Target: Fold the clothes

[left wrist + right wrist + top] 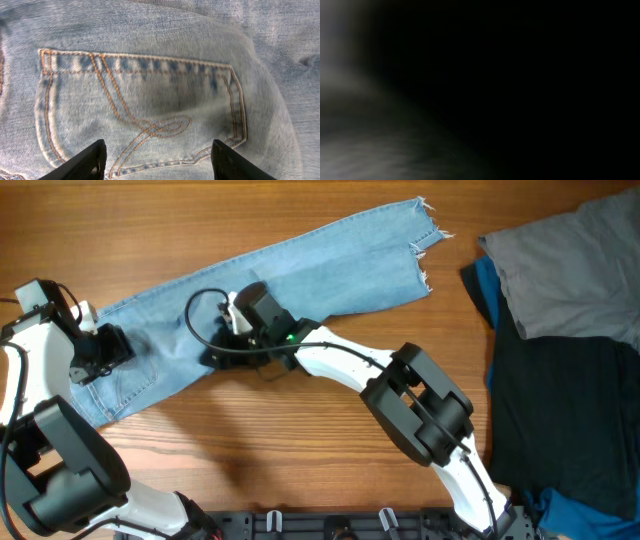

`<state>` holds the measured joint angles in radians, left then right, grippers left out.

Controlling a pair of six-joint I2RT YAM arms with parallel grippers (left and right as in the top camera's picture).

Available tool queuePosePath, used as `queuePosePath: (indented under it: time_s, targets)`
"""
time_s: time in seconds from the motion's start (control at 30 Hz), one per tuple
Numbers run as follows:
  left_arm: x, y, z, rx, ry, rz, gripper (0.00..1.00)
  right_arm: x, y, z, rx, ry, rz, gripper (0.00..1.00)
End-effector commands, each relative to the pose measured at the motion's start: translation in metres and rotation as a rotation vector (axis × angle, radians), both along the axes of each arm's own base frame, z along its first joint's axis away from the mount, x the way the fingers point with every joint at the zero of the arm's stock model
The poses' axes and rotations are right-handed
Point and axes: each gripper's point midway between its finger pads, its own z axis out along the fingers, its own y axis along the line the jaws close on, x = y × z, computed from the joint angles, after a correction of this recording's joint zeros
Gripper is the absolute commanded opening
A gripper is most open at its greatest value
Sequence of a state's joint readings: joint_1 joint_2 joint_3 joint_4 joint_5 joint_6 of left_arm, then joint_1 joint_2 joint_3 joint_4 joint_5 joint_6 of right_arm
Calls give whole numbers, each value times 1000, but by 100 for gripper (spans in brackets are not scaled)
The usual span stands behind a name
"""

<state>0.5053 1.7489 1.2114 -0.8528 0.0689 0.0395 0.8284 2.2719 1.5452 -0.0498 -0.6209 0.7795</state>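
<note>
The clothes [300,270], light blue faded jeans, lie stretched diagonally across the wooden table [290,440], frayed ankle hems at the upper right and waist end at the lower left. My left gripper [92,362] hovers over the waist end. The left wrist view shows it open [157,165] above a stitched back pocket [145,110], nothing between its fingers [85,162]. My right gripper [222,350] sits low on the middle of the jeans. The right wrist view is almost black and blurred, so its jaws do not show.
A pile of other garments lies at the right: a grey one [570,270], a black one [560,410] and a blue one [485,285] beneath. The right arm [420,400] reaches across the table's middle from the front edge.
</note>
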Motion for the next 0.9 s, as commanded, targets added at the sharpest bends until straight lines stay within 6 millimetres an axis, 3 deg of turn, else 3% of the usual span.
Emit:
queuePosePath:
  time_s: [0.0, 0.03, 0.1, 0.13, 0.2, 0.27, 0.3, 0.33, 0.4, 0.47, 0.57, 0.63, 0.7, 0.73, 0.77, 0.87]
  targets:
    - [5, 1, 10, 1, -29, 0, 67, 23, -18, -10, -81, -274, 88, 45]
    - [4, 0, 9, -4, -27, -1, 66, 23, -17, -9, -76, -320, 119, 43]
    - [3, -1, 9, -6, -23, -1, 66, 25, -10, -2, -45, -371, 136, 26]
    - [3, -1, 9, -7, -22, -1, 66, 25, 1, 13, 35, -377, 136, 18]
    - [2, -1, 8, -8, -18, -1, 66, 36, 15, 37, 147, -329, 39, 11]
    - [-1, -3, 7, -15, -7, -1, 66, 64, 9, 20, 87, -277, -170, 10]
    - [-3, -4, 6, -19, 0, -1, 66, 71, 5, 9, 59, -256, -220, 15]
    - [-4, -5, 6, -22, 7, -1, 66, 72, 3, 4, 54, -254, -215, 40]
    - [-7, -6, 6, -27, 16, 0, 67, 65, 2, 11, 92, -287, -99, 64]
    - [-9, -7, 5, -32, 24, 0, 68, 50, -6, 32, 175, -256, 51, 67]
    - [-11, -8, 5, -36, 32, 0, 69, 31, -43, 63, 170, -211, 197, 72]
    - [-10, -7, 5, -35, 28, 4, 69, 18, -84, 88, 20, -288, 239, 77]
    - [-10, -7, 5, -34, 27, 4, 70, 7, -109, 112, -75, -347, 240, 83]
    - [-10, -7, 5, -34, 27, 4, 70, 12, -127, 122, -157, -404, 209, 85]
    - [-10, -7, 5, -34, 27, 4, 71, 38, -162, 128, -316, -507, 115, 91]
    - [-9, -7, 5, -34, 27, 4, 71, 105, -239, 133, -528, -668, -38, 99]
